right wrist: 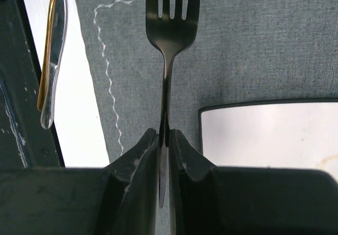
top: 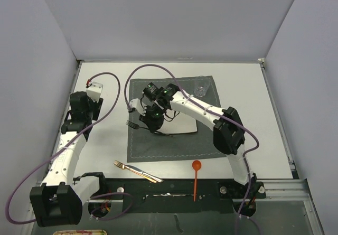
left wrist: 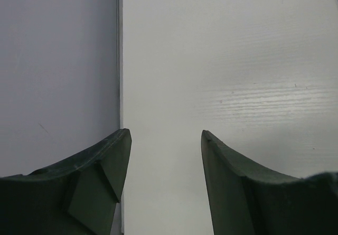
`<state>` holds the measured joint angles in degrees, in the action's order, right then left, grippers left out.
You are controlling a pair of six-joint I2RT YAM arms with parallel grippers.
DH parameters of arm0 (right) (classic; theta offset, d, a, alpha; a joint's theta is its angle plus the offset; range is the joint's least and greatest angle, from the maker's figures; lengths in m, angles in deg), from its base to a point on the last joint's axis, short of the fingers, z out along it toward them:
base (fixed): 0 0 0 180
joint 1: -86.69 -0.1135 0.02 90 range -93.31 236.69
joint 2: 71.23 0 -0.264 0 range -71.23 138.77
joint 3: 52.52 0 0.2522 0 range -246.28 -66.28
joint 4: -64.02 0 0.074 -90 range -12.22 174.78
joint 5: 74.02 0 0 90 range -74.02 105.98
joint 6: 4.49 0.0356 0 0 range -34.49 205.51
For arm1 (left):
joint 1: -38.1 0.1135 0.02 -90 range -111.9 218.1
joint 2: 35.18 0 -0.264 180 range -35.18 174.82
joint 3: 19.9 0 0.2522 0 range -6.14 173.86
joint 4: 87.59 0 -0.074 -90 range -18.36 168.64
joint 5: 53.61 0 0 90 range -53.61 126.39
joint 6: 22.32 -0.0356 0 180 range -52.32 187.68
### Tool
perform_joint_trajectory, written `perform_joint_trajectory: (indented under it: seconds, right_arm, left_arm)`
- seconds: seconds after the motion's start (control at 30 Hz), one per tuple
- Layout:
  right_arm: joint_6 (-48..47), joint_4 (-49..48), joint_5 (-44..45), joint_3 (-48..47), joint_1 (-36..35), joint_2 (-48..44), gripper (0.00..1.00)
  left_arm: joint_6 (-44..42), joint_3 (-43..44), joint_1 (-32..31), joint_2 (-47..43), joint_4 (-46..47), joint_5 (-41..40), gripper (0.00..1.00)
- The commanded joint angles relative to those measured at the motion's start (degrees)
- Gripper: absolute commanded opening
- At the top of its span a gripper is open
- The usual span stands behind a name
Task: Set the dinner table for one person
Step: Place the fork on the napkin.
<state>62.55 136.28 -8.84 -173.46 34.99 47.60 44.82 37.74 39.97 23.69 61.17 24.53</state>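
A dark grey stitched placemat (top: 158,148) (right wrist: 264,45) lies in the middle of the white dinner table (top: 243,87) (left wrist: 237,60). On it rests a square off-white plate (top: 185,124) (right wrist: 269,134). My right gripper (top: 153,123) (right wrist: 163,132) hovers over the mat's left part, just left of the plate, and is shut on the thin handle of a black fork (top: 132,124) (right wrist: 172,13). The fork's tines stick out ahead over the mat. My left gripper (top: 92,95) (left wrist: 165,134) is open with nothing between its fingers, over bare table beside the left wall.
A clear glass (top: 200,90) stands at the mat's far right corner. A gold fork with a knife (top: 137,171) (right wrist: 52,60) lies near the front edge, left of an orange spoon (top: 196,179). Grey walls enclose the table on three sides.
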Motion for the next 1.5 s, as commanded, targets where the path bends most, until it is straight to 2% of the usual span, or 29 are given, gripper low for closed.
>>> perform_joint_trajectory:
  seconds: [0.0, 0.23, 0.4, 0.7, 0.97, 1.1, 1.4, 1.47]
  right_arm:
    - [3.86, 3.73, -6.92, -6.59, 2.31, 3.8, 0.0]
    - [8.74, 4.83, -13.43, -12.15, 5.29, 8.67, 0.0]
    - [11.13, 5.3, -14.59, -15.68, 6.06, 10.74, 0.0]
    - [21.79, 1.7, -6.64, -16.14, 5.55, 9.39, 0.0]
    - [33.73, -3.4, 9.69, -16.14, 2.9, 7.19, 0.0]
    - [38.3, -5.43, 20.15, -19.85, 1.42, 7.43, 0.0]
    - [51.25, -6.97, 35.97, -26.84, -0.67, 10.15, 0.0]
    - [53.34, -8.55, 38.68, -25.99, -0.28, 9.92, 0.0]
  left_arm:
    - [0.98, 3.62, 0.83, -0.3, 4.38, -0.98, 0.54]
    - [0.55, 4.09, 1.21, 0.31, 3.8, -0.47, 0.54]
    - [0.26, 4.55, 1.6, 0.78, 3.52, -0.04, 0.54]
    - [0.44, 4.88, 1.73, 1.65, 2.61, 0.58, 0.54]
    - [0.78, 5.53, 1.73, 1.95, 1.5, 0.87, 0.54]
    - [0.59, 5.58, 1.74, 2.02, 1.15, 0.76, 0.55]
    - [0.57, 5.79, 1.73, 2.48, 0.11, 1.04, 0.54]
    - [0.78, 5.78, 1.73, 2.49, -0.25, 1.05, 0.55]
